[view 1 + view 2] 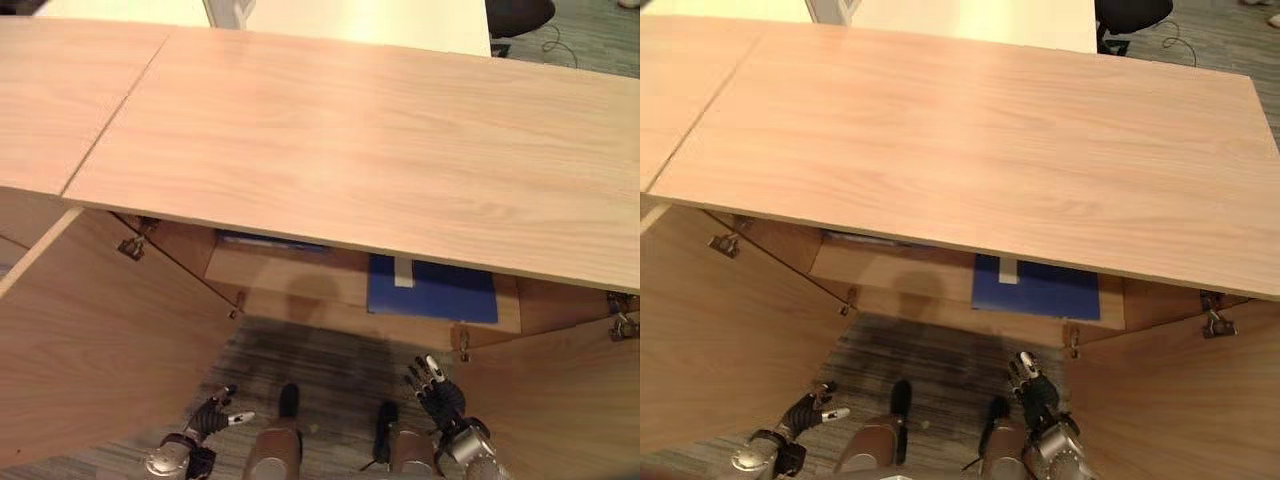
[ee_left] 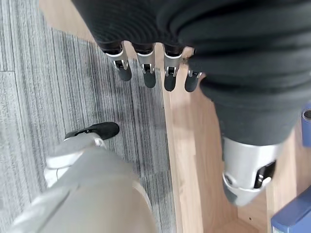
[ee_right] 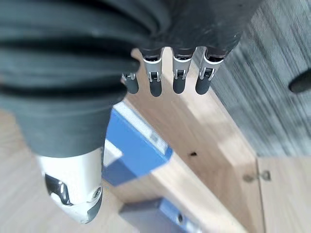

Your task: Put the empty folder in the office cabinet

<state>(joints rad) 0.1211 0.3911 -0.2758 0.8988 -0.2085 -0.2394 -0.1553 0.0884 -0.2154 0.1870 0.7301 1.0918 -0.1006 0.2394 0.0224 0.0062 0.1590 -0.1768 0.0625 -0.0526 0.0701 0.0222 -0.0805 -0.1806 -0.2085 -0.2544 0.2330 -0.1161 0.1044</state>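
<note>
Both hands empty, fingers straight/relaxed, touching nothing. Left hand (image 1: 207, 418) bottom left, right hand (image 1: 437, 388) bottom right, both low over grey striped carpet (image 1: 330, 360). Blue folder (image 1: 432, 291) lies flat inside open cabinet (image 1: 300, 280), center-right under wood top (image 1: 350, 140). 2 doors (image 1: 90, 330) swung open. Dark chair (image 1: 520, 15) upper right.

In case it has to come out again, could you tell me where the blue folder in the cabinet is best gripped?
Probably by its near edge, coming from the front through the open doors. The blue folder lies flat on the cabinet shelf, its back part hidden under the cabinet top, so a hand cannot come down on it.
</note>
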